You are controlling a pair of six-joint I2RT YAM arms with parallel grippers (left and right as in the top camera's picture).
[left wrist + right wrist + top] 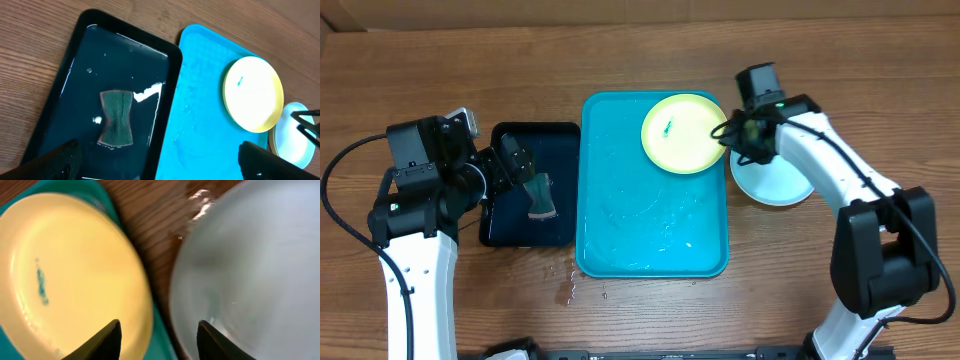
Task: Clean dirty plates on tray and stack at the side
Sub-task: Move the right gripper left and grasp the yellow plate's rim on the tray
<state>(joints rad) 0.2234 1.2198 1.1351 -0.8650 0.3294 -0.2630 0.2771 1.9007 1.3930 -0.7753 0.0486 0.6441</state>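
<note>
Yellow plate (682,133), blue smear (668,129) on it, lies in far-right corner of tray (650,240); pale-blue plate (775,185) on counter just beside. R hand (159,339) part-open at yellow rim, nothing gripped; L hand (162,162) wide over sponge (116,117). Rim is best straddled squarely before closing, w/o blue plate being nudged.

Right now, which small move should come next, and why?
Probably move the right arm so its open jaws straddle the yellow plate's rim: it lies close to them, and the yellow plate on the blue tray shows a blue smear.
</note>
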